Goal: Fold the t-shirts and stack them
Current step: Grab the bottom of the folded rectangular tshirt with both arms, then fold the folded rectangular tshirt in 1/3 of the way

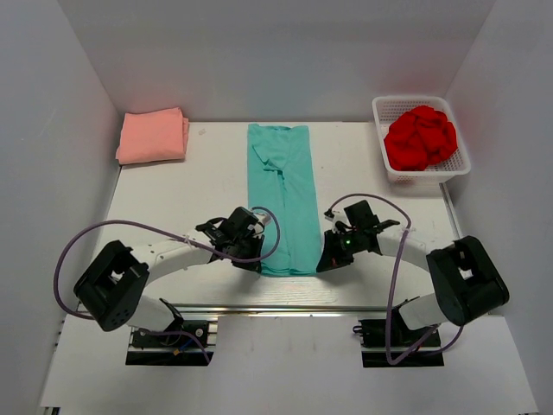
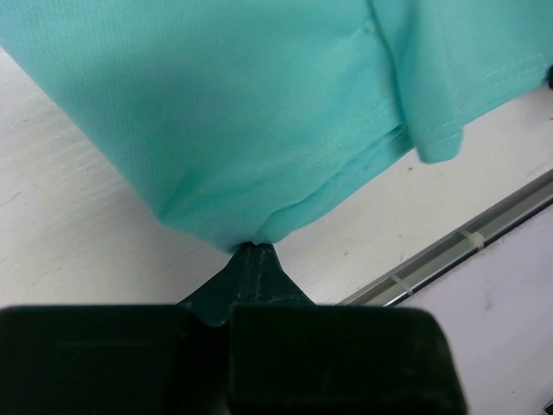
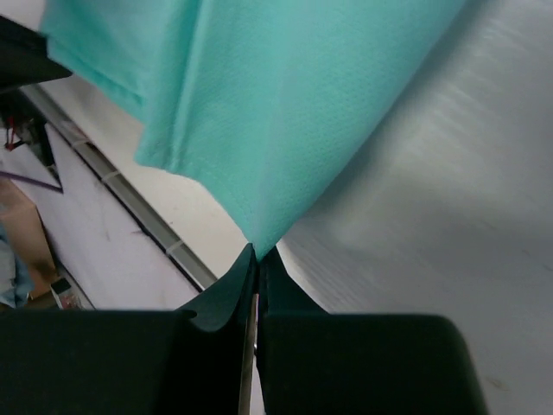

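left claw (image 2: 252,251) and right claw (image 3: 257,253) each pinch a near corner of the teal tee (image 1: 286,194); best lifted evenly, hem carried toward collar.

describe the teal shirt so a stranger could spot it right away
Look down the middle of the white table. The teal t-shirt lies there as a long narrow strip. Unlike it, the pink t-shirt sits folded far left and the red t-shirt is bunched in the basket.
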